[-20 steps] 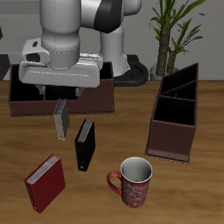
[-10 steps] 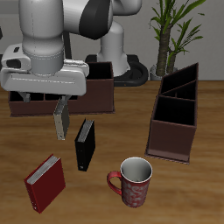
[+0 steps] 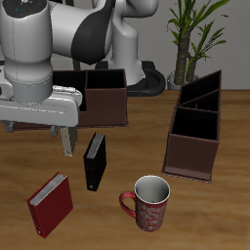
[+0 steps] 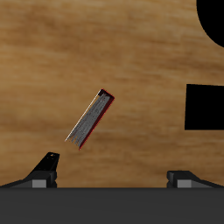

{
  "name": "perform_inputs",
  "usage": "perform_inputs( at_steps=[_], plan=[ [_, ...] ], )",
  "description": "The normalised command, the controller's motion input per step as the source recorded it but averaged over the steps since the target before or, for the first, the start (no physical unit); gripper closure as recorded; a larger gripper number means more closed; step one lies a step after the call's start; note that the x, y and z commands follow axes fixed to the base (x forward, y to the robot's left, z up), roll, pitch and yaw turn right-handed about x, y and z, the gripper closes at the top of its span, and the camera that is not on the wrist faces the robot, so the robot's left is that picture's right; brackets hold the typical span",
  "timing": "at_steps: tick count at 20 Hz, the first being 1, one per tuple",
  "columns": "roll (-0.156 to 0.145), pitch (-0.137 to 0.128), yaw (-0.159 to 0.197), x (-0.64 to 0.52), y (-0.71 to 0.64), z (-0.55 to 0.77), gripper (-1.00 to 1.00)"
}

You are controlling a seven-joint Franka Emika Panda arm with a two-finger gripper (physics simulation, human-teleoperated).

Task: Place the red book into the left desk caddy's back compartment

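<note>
Wooden tabletop below; my hand hangs released above the red book, near front edge. Best: center over its spine, square fingers w/ covers, descend straight.

This is a rendered office or study desk scene rather than a real room: the flat shading and clean surfaces mark it as a simulator's set. A wood-grain counter carries desk things: the narrow right desk caddy and a wide low brown caddy for stationery, a red book, a black book, a grey book and a patterned mug. A potted plant stands behind the counter, beside the white robot arm mounted at its back edge.
</note>
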Motion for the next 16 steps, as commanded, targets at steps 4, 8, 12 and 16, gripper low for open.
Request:
perform_inputs(
  at_steps=[4,8,12,16],
  plan=[
    [0.024,-0.028,0.009,0.18,-0.06,-0.01,-1.00],
    [0.017,-0.041,-0.031,0.19,-0.05,-0.06,-1.00],
    [0.014,-0.057,-0.080,0.15,-0.04,-0.17,-1.00],
    [0.012,-0.034,-0.091,0.07,0.06,-0.26,-1.00]
  ],
)
